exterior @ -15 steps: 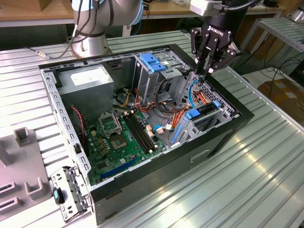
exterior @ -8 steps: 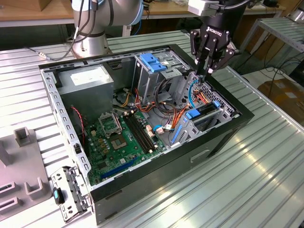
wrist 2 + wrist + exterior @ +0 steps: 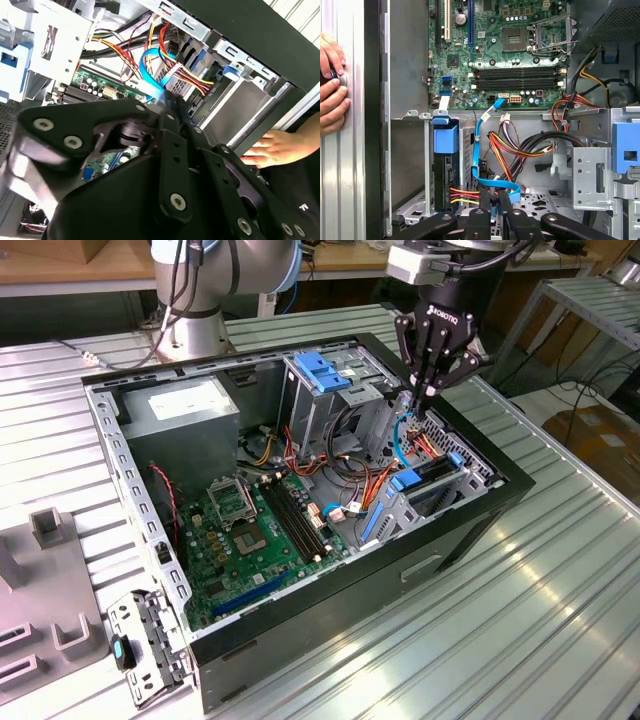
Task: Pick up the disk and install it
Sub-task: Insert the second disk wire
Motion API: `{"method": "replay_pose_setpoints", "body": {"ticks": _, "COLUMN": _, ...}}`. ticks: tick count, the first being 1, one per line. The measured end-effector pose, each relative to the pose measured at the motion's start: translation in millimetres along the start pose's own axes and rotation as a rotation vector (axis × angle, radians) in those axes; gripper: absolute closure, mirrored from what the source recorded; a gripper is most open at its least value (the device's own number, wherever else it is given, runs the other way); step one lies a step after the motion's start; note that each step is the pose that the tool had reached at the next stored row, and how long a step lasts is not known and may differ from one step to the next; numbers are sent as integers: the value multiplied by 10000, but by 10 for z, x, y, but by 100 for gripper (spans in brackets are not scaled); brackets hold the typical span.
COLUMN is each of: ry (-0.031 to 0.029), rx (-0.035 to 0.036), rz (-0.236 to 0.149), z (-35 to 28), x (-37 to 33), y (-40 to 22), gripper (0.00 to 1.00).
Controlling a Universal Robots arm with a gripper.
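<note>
Item: disk [image 3: 445, 170], dark, blue rail tab at its end; I find it standing on edge in the drive bay at the front corner of the open computer case [image 3: 330, 615], its long axis running into the bay. Item: gripper [image 3: 428, 400], my single arm's; fingers drawn together to a narrow point over the blue flat cable [image 3: 487, 177] and the coloured wire bundle [image 3: 512, 150], whether pinching the cable I cannot tell. Relation: the disk lies just beside the fingertips, to one side, not between them. Item: a person's hand [image 3: 272, 150] is over the table beside the case.
</note>
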State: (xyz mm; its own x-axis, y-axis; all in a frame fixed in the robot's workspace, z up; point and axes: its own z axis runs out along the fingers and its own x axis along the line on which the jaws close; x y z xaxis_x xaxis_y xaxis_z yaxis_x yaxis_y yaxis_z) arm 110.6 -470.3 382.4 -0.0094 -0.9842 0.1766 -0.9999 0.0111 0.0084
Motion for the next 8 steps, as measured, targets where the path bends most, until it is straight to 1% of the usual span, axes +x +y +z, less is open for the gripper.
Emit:
{"method": "replay_pose_setpoints", "body": {"ticks": 2, "ry": 27, "rx": 0, "rz": 2, "z": 16, "x": -9, "y": -1, "gripper": 89}}
{"method": "replay_pose_setpoints", "body": {"ticks": 5, "ry": 141, "rx": 0, "rz": 5, "z": 39, "x": -17, "y": -2, "gripper": 89}}
{"method": "replay_pose_setpoints", "body": {"ticks": 6, "ry": 163, "rx": 1, "rz": 6, "z": 44, "x": -19, "y": -3, "gripper": 89}}
{"method": "replay_pose_setpoints", "body": {"ticks": 7, "ry": 199, "rx": 1, "rz": 6, "z": 53, "x": -23, "y": -4, "gripper": 83}}
{"method": "replay_pose_setpoints", "body": {"ticks": 8, "ry": 219, "rx": 1, "rz": 7, "z": 59, "x": -25, "y": -4, "gripper": 76}}
